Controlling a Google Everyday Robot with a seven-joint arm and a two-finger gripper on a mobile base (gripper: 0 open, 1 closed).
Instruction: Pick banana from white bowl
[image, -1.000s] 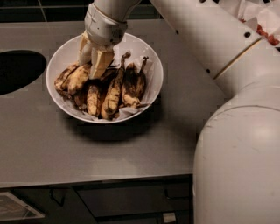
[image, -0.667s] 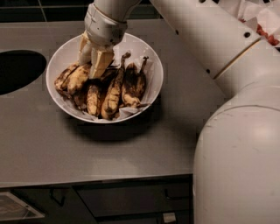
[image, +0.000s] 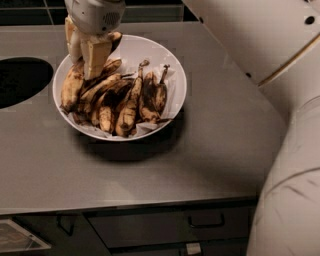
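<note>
The white bowl (image: 175, 75), wide, shallow and paper-lined, sits on the grey counter and holds several brown-spotted bananas (image: 127, 102). My gripper (image: 86, 59) hangs over the bowl's upper left part, its fingers (image: 96, 55) pointing down and close together, their tips just above the pile. A dark-tipped banana (image: 115, 39) sticks out to the right from behind the fingers and seems pinched between them. The rest of that banana shows below and left of the fingers.
A dark round opening (image: 20, 80) is set in the grey counter (image: 210, 150) left of the bowl. My white arm and body (image: 280, 100) fill the right side. Drawers with handles (image: 205, 222) run below the counter's front edge.
The gripper has moved left and up from the middle of the pile to the bowl's upper left, with a banana end now showing beside its fingers. The arm has swung higher on the right.
</note>
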